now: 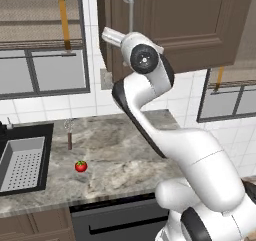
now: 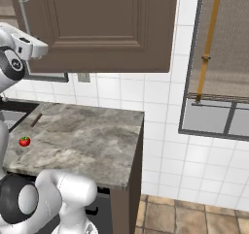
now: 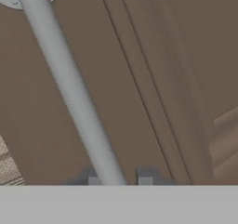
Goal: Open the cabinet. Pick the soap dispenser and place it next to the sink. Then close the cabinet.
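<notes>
Hand view puts us right at the cabinet (image 3: pixel 186 79), whose door looks nearly closed, contents hidden. Our gripper (image 3: pixel 120 181) is clamped on its silver bar handle (image 3: pixel 69 86), one fingertip (image 3: pixel 94 180) on each side of the bar. Below the cabinet, left along the counter (image 1: pixel 125 150), sits the sink (image 1: pixel 22 162) (just its grey perforated insert inside). A tomato (image 1: pixel 81 166) lies near the sink. Our arm reaches up, bent, to the handle.
</notes>
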You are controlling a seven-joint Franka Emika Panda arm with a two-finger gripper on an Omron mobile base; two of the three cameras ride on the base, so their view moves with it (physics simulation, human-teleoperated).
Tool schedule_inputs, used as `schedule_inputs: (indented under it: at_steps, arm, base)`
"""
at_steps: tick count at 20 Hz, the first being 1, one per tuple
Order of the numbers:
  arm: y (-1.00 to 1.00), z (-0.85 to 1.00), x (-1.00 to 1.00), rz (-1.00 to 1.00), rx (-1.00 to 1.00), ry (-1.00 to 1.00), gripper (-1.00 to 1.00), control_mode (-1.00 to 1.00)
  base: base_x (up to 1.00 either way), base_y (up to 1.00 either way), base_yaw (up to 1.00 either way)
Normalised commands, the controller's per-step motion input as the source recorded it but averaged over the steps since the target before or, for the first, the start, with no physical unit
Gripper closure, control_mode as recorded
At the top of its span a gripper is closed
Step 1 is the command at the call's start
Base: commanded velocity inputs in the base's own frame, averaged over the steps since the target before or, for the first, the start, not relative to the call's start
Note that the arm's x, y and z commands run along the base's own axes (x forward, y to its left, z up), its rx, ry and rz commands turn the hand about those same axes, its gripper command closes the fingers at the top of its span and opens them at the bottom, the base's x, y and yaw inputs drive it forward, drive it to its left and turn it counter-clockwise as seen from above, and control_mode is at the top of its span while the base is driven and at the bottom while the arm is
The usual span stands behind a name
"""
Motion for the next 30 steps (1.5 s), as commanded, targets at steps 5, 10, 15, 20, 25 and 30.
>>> schedule_inputs:
  at_steps: [5, 10, 15, 20, 25, 30]
  arm:
    - [-0.26, 0.00, -0.88, 0.15, 0.03, 0.00, 1.00, -1.00]
    - [-0.39, 0.00, -0.90, 0.15, 0.01, 0.00, 1.00, -1.00]
    - [-0.49, 0.00, -0.84, 0.05, 0.01, 0.06, 1.00, -1.00]
    - [-0.52, 0.01, -0.78, 0.03, 0.02, 0.13, 1.00, -1.00]
    - [-0.57, 0.01, -0.77, 0.05, 0.04, 0.12, 1.00, -1.00]
    - [-0.60, 0.00, -0.72, 0.07, 0.06, 0.13, 1.00, -1.00]
  base:
    - [0.00, 0.00, 0.00]
    - [0.00, 0.00, 0.00]
    - [0.00, 0.00, 0.00]
    - [0.00, 0.00, 0.00]
    - [0.00, 0.00, 0.00]
    - [0.00, 0.00, 0.00]
